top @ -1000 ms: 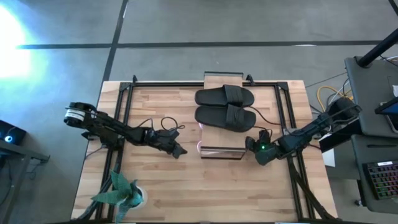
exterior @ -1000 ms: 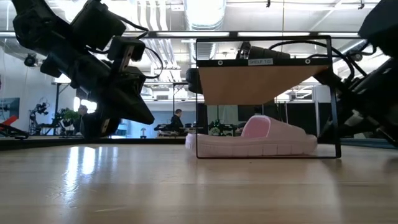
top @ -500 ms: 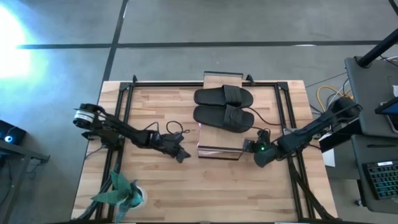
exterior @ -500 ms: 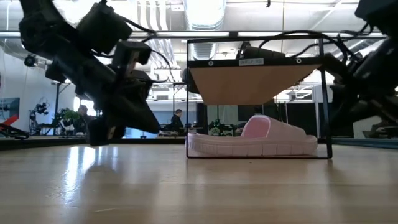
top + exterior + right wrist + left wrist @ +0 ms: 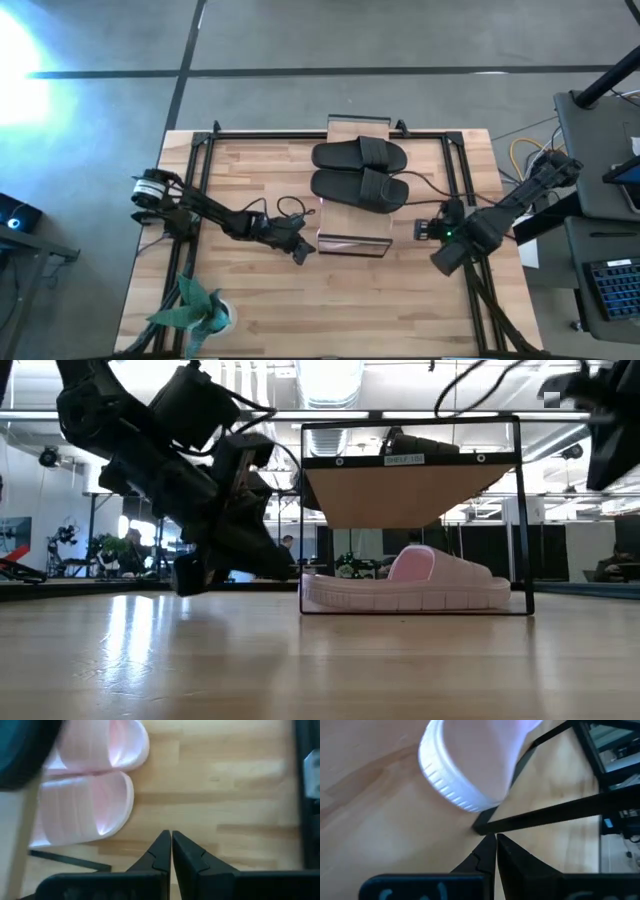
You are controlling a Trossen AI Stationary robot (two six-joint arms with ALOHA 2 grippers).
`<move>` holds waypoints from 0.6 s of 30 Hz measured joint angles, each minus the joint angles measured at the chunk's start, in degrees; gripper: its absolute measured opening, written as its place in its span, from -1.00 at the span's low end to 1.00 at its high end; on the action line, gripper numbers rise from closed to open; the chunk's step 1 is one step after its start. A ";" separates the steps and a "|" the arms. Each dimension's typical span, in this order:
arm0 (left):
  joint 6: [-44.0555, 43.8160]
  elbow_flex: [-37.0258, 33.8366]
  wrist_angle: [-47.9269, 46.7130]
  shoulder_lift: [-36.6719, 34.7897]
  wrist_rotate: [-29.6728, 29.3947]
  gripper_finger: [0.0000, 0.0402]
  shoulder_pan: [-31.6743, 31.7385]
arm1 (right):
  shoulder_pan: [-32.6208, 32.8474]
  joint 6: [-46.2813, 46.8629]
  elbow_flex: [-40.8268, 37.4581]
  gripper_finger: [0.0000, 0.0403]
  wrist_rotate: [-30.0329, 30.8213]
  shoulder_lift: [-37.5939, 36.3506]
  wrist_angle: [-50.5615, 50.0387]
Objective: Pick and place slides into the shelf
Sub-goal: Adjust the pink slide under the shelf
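Note:
The shelf (image 5: 355, 243) stands mid-table, a wooden plank in a thin dark frame. The black pair of slides (image 5: 360, 170) lies side by side on its top. The pink pair (image 5: 410, 582) rests on the table under the plank, also seen in the right wrist view (image 5: 85, 807). My left gripper (image 5: 303, 256) is shut and low, right at the shelf's near-left bottom corner (image 5: 481, 827). My right gripper (image 5: 421, 230) is shut and stands clear of the shelf's right side, pointing steeply down at bare wood beside the pink slides. My left gripper has its shut fingertips (image 5: 490, 842) right at the bottom corner of the shelf's frame (image 5: 481, 827), slanting down from the table's left. I cannot tell whether they touch the bar.
A green toy plant (image 5: 195, 310) stands at the table's near-left corner. Dark rails (image 5: 205, 170) (image 5: 465, 175) run along the table's left and right sides. Bare wood lies near the shelf (image 5: 350, 300). A desk with a keyboard (image 5: 610, 290) is beyond the right edge.
The right gripper pressed in at the shelf's right side, and the shelf with its slides slid slightly toward the table's left. The right gripper then drew back toward the right edge and rose. The left gripper moved right and down toward the shelf's near-left corner.

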 joint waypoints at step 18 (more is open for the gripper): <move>1.25 2.61 4.06 6.77 -7.76 -1.00 2.17 | 1.33 -1.09 7.46 -0.96 3.40 0.31 -9.76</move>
